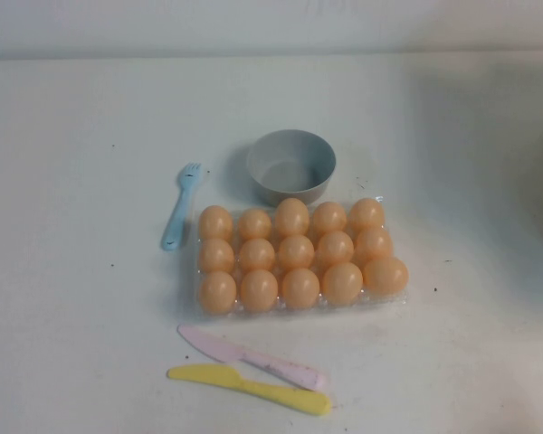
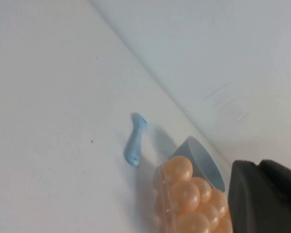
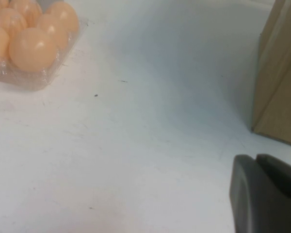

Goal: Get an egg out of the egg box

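The egg box (image 1: 395,302) is a clear plastic tray in the middle of the table, and every cup holds an orange-tan egg (image 1: 296,252). Neither gripper shows in the high view. In the left wrist view my left gripper (image 2: 258,165) is shut and empty, its black fingers pressed together, well back from the eggs (image 2: 184,194) on the tray's left side. In the right wrist view my right gripper (image 3: 256,159) is shut and empty, low over bare table, far to the right of the tray (image 3: 34,80) and its eggs (image 3: 34,48).
A round grey bowl (image 1: 291,165) stands just behind the tray. A light blue fork (image 1: 178,207) lies to its left. A pink knife (image 1: 253,358) and a yellow knife (image 1: 253,389) lie in front. A cardboard box (image 3: 279,73) stands at the right edge.
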